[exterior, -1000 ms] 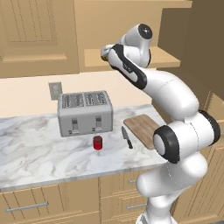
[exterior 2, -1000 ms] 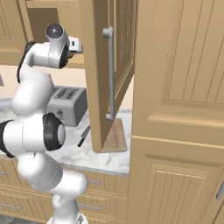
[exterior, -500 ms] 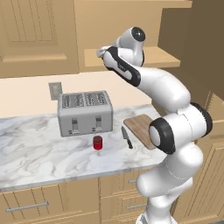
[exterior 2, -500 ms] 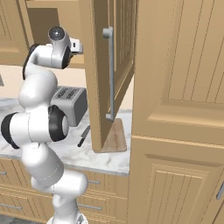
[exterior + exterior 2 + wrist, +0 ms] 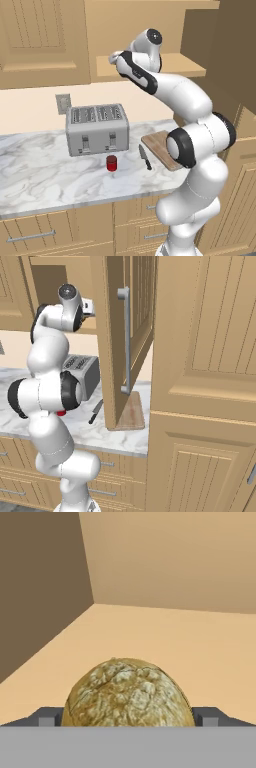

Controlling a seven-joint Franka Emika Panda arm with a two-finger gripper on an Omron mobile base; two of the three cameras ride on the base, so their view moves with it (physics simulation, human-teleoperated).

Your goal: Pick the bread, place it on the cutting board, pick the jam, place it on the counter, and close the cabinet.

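The bread (image 5: 129, 697), a lumpy golden-brown roll, lies on the shelf floor inside the open cabinet (image 5: 112, 341). My gripper (image 5: 128, 718) is open, with a dark fingertip (image 5: 48, 716) close on either side of the roll. From the left base view my hand (image 5: 116, 58) is reaching onto the upper shelf. The jam (image 5: 111, 163), a small red jar, stands on the counter (image 5: 40, 175) in front of the toaster. The cutting board (image 5: 156, 145) lies flat at the counter's right end, partly behind my arm.
A silver toaster (image 5: 97, 129) stands against the wall. A black-handled knife (image 5: 145, 157) lies between the jam and the board. The cabinet door swings out over the board, its grey bar handle (image 5: 126, 341) facing the room. A tall wooden unit (image 5: 205, 381) closes the right side.
My arm has stretched further into the cabinet, with the elbow shifting right. The jar, the knife and the board have not moved.
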